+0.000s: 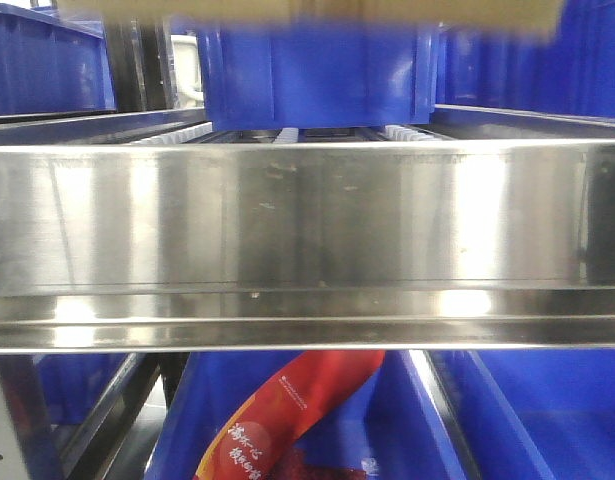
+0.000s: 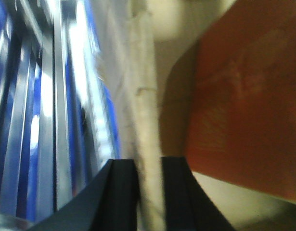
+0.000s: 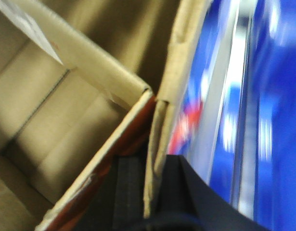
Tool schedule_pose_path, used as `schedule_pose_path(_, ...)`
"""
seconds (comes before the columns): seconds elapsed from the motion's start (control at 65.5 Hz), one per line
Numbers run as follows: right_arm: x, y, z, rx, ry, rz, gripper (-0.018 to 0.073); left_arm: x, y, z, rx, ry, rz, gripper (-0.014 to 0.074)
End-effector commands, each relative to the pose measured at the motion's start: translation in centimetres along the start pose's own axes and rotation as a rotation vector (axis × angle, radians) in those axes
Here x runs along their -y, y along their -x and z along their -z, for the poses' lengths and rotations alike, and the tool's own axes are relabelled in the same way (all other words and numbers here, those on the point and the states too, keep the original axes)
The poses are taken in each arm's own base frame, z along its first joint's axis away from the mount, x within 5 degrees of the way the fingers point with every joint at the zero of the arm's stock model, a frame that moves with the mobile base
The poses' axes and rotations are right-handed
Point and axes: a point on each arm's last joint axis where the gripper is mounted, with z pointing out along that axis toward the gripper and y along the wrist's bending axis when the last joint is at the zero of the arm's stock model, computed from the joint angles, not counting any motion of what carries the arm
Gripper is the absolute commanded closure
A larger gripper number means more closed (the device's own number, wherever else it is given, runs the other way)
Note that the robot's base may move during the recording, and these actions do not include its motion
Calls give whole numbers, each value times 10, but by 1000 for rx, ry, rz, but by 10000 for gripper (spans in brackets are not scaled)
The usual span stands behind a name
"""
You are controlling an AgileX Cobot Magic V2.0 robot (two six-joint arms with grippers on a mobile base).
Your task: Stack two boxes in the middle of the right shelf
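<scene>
Both pincers, left and right, pinch a box wall; the shelf front rail shows no box yet, so stacking seems pending

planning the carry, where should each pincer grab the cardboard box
By the upright side walls, from above. The box is open-topped, so each thin wall edge fits between the fingers. The right pincer already straddles one wall, and the left pincer straddles the other.
</scene>
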Motion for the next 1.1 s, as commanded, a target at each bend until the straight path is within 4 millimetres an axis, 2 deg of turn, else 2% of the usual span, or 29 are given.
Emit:
schedule_pose_path(0.0, 4, -3, -21, -54, 6, -3, 710, 6, -1, -18, 2, -5, -29, 708)
schedule_pose_path(0.076, 8, -8, -41, -110, 8, -13, 710, 8, -8, -35, -50, 16, -47, 708)
schedule_pose_path(0.199, 11, -14, -63, -171, 10, -23, 710, 7, -16, -49, -97, 38, -63, 708)
schedule_pose_path(0.29, 12, -14, -68, -182, 10, -25, 708, 8, -18, -52, -109, 37, -64, 707)
schedule_pose_path(0.367, 12, -13, -68, -167, 9, -25, 644, 8, -18, -52, -109, 36, -64, 666)
schedule_pose_path(0.443, 12, -12, -66, -160, 8, -25, 527, 9, -18, -52, -111, 30, -61, 558)
schedule_pose_path(0.55, 12, -12, -65, -155, 8, -24, 249, 9, -18, -52, -111, 30, -61, 286)
schedule_pose_path(0.626, 11, -11, -62, -149, 8, -23, 87, 9, -18, -52, -111, 30, -61, 85)
schedule_pose_path(0.672, 11, -10, -60, -135, 7, -22, 34, 9, -18, -52, -111, 30, -61, -24)
schedule_pose_path(0.687, 11, -10, -58, -130, 6, -23, 17, 9, -18, -52, -111, 30, -61, -32)
schedule_pose_path(0.748, 10, -9, -53, -107, 5, -20, -9, 8, -17, -48, -104, 29, -59, 20)
schedule_pose_path(0.855, 7, -4, -34, -34, 0, -13, 30, 5, -16, -36, -78, 25, -53, 119)
schedule_pose_path(0.993, 3, -2, -7, 50, -4, -3, 132, 0, -14, -11, -25, 17, -41, 166)
schedule_pose_path(1.084, -1, -3, 14, 94, -5, 5, 248, -5, -14, 14, 26, 8, -28, 176)
